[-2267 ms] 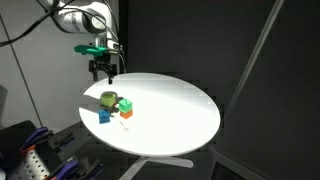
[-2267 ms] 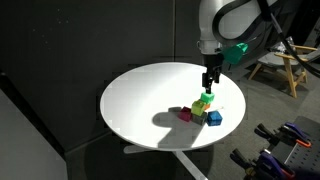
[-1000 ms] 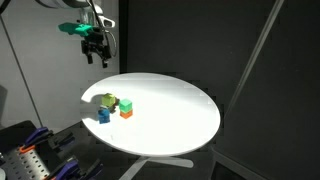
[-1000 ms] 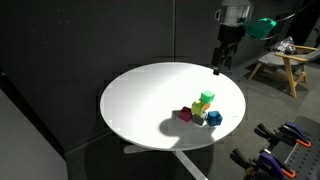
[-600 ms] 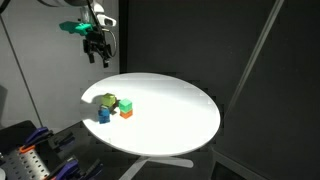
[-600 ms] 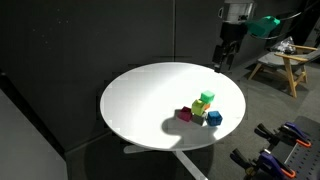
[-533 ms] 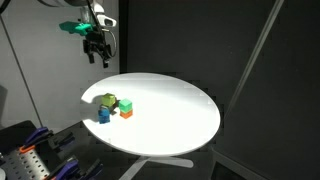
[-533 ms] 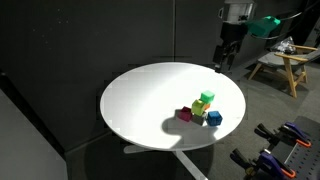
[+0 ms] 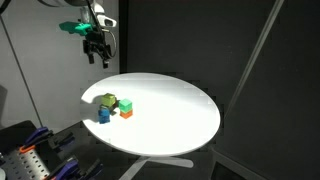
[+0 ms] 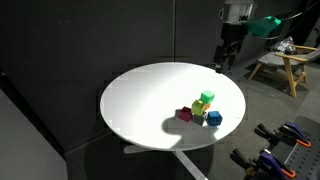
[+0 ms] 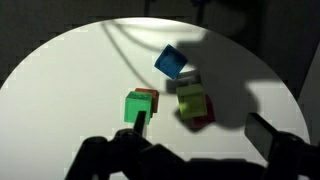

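- Gripper: black two-finger Robotiq unit with a teal wrist fitting. You have the jaws spread wide and nothing is between them. It hangs high over the rim of the table, as the exterior view from the other side confirms.
- Change: a couple of seconds back you had it lower, but still well above the blocks. It has since risen and drawn back toward the rim, and over the last half second it has not moved or altered its opening.
- Meaning: the blocks are out of your grasp and out of contact. No block has shifted during the lift, so the cluster stands as you left it.
- Small blue cube: sits at the outer side of the cluster, tilted cornerwise in the wrist view, just beside the others.
- Small green cube: touches an orange block that shows just behind it. Whether it rests on it or only against it I cannot tell.
- Yellow-green block: lies over a red block, which shows only at its lower side.
- Cluster position: all blocks are huddled near the rim of the table on the arm's side, well below the gripper.
- Round white table: it carries the cluster and nothing else that I can see.
- Surroundings: a black curtain backdrop.
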